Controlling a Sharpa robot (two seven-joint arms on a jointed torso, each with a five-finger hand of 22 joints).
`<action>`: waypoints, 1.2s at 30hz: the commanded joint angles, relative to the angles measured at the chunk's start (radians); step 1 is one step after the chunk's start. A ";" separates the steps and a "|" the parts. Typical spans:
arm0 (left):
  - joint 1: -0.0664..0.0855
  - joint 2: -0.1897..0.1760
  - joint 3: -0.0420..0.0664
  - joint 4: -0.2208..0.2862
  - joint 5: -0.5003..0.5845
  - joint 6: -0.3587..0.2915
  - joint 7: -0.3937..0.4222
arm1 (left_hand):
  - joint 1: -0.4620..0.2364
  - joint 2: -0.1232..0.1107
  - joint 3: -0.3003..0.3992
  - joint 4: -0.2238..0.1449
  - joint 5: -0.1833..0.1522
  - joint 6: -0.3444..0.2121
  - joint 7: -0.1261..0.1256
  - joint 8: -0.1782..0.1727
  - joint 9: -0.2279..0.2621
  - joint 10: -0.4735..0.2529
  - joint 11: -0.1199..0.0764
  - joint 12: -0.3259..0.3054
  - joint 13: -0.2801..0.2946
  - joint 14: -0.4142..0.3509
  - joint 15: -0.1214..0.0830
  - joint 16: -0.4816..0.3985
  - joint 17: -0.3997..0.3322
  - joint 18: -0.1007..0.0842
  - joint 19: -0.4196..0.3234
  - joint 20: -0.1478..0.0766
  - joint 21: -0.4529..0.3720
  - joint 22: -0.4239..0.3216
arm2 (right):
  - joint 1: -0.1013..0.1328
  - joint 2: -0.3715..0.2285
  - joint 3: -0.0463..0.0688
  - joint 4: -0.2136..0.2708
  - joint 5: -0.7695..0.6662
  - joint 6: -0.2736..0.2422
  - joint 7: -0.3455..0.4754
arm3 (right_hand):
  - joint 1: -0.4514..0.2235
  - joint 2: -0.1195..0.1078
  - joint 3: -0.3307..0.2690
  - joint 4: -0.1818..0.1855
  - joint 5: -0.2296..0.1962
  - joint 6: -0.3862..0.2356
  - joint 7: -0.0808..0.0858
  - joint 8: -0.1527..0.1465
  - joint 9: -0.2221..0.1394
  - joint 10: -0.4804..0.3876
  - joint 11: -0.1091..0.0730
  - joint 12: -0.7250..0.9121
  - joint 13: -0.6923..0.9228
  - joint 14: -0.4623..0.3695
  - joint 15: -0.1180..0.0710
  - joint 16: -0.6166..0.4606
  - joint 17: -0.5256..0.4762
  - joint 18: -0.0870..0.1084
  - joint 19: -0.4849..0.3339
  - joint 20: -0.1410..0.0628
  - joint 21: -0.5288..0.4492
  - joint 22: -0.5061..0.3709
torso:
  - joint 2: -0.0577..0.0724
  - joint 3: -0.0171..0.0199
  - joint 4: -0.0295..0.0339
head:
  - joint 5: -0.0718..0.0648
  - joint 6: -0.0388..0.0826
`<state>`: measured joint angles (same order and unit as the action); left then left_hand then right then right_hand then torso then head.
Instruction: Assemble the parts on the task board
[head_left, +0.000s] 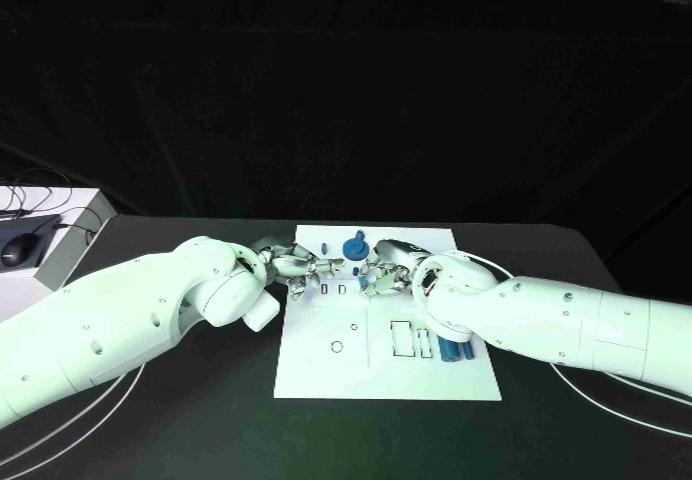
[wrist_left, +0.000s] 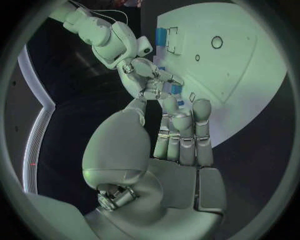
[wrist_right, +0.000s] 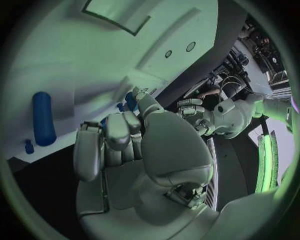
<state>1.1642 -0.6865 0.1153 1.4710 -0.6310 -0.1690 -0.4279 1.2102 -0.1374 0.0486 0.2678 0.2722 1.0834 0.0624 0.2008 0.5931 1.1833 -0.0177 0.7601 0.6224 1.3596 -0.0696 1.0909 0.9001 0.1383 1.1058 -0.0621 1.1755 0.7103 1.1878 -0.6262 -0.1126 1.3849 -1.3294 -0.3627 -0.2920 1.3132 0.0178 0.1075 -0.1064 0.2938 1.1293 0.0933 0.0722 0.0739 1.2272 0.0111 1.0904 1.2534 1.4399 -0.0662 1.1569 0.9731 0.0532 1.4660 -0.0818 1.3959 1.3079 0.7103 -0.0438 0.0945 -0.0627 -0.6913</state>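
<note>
The fingers (wrist_left: 184, 132) of the left silver many-fingered hand (head_left: 296, 268) are seen lying side by side and stretched out over the far-left part of the white rectangular task board (head_left: 378, 370); whether anything is pinched at their tips cannot be told. The fingers (wrist_right: 119, 132) of the right silver many-fingered hand (head_left: 387, 277) are curled inward over the board's upper middle, and a small blue part (wrist_right: 130, 100) is seen just at their tips (whether it is gripped or merely touched cannot be told). The two hands are brought close together, fingertips almost meeting, above the board's far half.

A blue round-headed part (head_left: 353, 247) is stood on the board just beyond the hands, with a small blue peg (head_left: 326, 247) beside it. Two blue cylindrical parts (head_left: 456, 350) are laid side by side at the board's right edge, just beside the right white arm (head_left: 562, 320). Rectangular outlined slots (head_left: 408, 339) and two small round holes (head_left: 336, 347) are marked on the board's middle. The board is laid on the black table (head_left: 173, 420).
</note>
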 joint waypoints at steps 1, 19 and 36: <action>0.001 0.001 0.001 0.002 -0.009 0.022 0.002 | -0.002 -0.002 0.003 0.003 -0.002 0.004 0.000 -0.003 0.002 0.005 0.001 -0.004 -0.002 0.005 -0.001 -0.005 0.000 0.011 0.000 0.007 -0.008 0.002 | -0.004 0.003 0.000 -0.003 -0.001 0.000 0.018 | -0.002 0.005 0.001 -0.002 0.002 0.015 0.012 0.006 0.001 -0.005 -0.002 -0.001 0.001 0.002 0.001 -0.006 0.000 -0.008 0.091 0.003 -0.004 0.213 | 0.000 0.0006 0.0000 | 0.000 -0.004; 0.001 0.001 0.001 0.003 -0.014 0.032 0.003 | -0.002 -0.001 0.003 0.003 -0.001 0.005 -0.001 0.000 0.005 0.004 0.000 -0.003 -0.004 0.004 -0.002 -0.007 -0.001 0.011 0.000 0.007 -0.009 0.004 | -0.012 0.010 0.000 -0.015 0.004 -0.004 0.025 | -0.011 -0.009 -0.017 0.020 -0.026 -0.002 0.020 0.001 -0.001 -0.012 0.003 -0.007 -0.005 0.002 0.005 -0.005 -0.001 -0.007 0.090 0.006 -0.006 0.213 | 0.000 0.0012 -0.0003 | -0.002 -0.009; 0.001 -0.004 0.001 0.003 -0.016 0.038 0.004 | 0.000 0.000 0.004 0.002 -0.001 0.003 0.000 0.000 0.007 0.002 0.001 -0.003 -0.004 0.001 -0.001 -0.010 -0.004 0.011 -0.002 0.006 -0.013 0.003 | -0.014 0.011 0.000 -0.019 0.003 0.002 0.017 | -0.001 -0.043 -0.028 0.049 -0.049 -0.066 0.045 -0.003 -0.003 -0.055 0.018 -0.052 -0.057 0.000 0.019 -0.003 0.001 -0.004 0.090 0.020 -0.007 0.213 | 0.000 0.0017 -0.0011 | -0.004 -0.014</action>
<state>1.1642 -0.6908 0.1153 1.4716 -0.6434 -0.1493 -0.4280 1.2102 -0.1374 0.0486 0.2677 0.2722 1.0833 0.0624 0.2008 0.5985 1.1832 -0.0176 0.7601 0.6195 1.3596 -0.0696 1.0849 0.8969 0.1381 1.1058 -0.0621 1.1676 0.7132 1.1757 -0.6165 -0.1116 1.3667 -1.3246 -0.3682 -0.2766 1.3110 -0.0136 0.0788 -0.0633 0.2516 1.0699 0.1399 0.0739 0.0715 1.1786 0.0304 1.0422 1.1971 1.4397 -0.0519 1.1569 0.9730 0.0533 1.4662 -0.0672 1.3920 1.3074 0.7107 -0.0422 0.0932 -0.0657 -0.7052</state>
